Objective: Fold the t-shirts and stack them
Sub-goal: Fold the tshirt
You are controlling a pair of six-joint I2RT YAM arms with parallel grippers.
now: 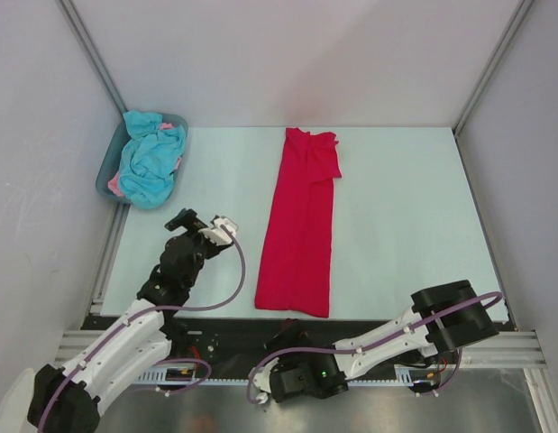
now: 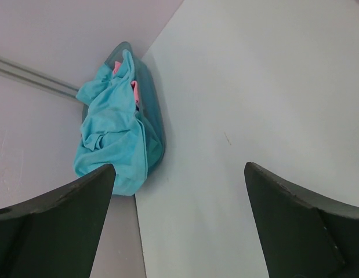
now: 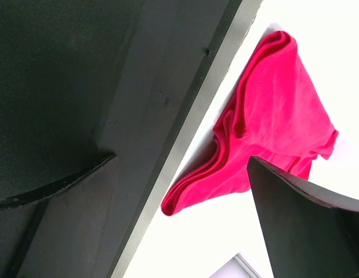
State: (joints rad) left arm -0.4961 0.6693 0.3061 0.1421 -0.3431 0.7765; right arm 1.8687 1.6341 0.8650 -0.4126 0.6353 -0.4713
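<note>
I see one red t-shirt (image 1: 297,225) lying folded into a long narrow strip down the middle of the worktop (image 1: 396,207). Its sleeve end almost reaches the far edge and its other end stops just short of the near edge. The widest open stretch of worktop I have runs from the shirt to the right edge. A narrower strip runs between the shirt and the left edge.

One tub (image 1: 105,176) sits at the far left corner, close against the left wall. A turquoise t-shirt (image 1: 150,162) is heaped in it and spills over the rim, with a bit of pink cloth (image 1: 114,187) showing under it. I cannot tell how many shirts the tub holds.

My left gripper (image 2: 179,168) is above the left strip, between tub and red shirt, fingers spread wide and holding nothing. My right gripper (image 3: 179,157) is tucked low in front of the near edge, by the red shirt's near end, jaws also spread wide and holding nothing.
</note>
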